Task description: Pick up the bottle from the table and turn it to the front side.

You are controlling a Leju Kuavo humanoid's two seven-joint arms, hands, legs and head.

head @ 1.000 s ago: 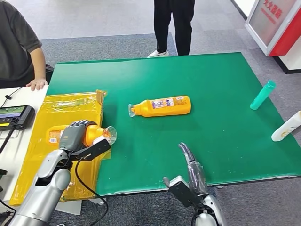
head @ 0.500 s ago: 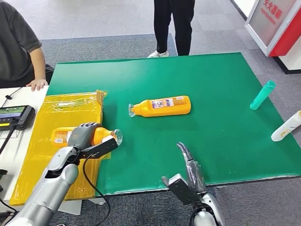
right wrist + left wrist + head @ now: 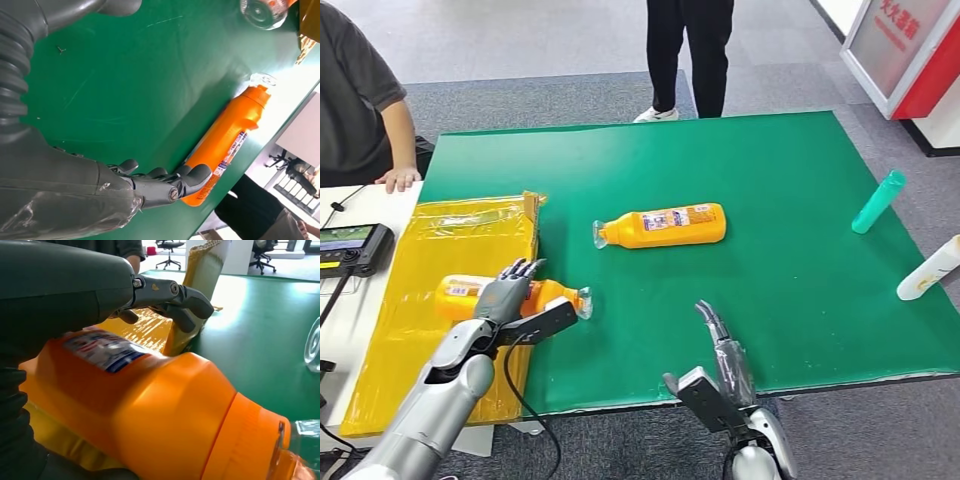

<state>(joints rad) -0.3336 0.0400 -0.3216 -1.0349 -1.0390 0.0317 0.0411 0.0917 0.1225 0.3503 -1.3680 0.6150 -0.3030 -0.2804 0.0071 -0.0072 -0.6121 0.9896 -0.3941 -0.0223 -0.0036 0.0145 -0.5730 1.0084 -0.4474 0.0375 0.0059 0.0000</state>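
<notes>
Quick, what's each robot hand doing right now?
Left hand: fingers spread over the orange bottle, not gripping it.
Right hand: open, holding nothing.

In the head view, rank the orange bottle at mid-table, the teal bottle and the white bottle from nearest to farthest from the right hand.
From the right hand:
1. Orange bottle, lying mid-table, ahead and slightly left.
2. White bottle, at the table's right edge.
3. Teal bottle, right side, farther back than the white one.

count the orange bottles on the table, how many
2. One orange bottle lies mid-mat; the other orange bottle lies under the left hand, at the yellow bag's edge.
</notes>
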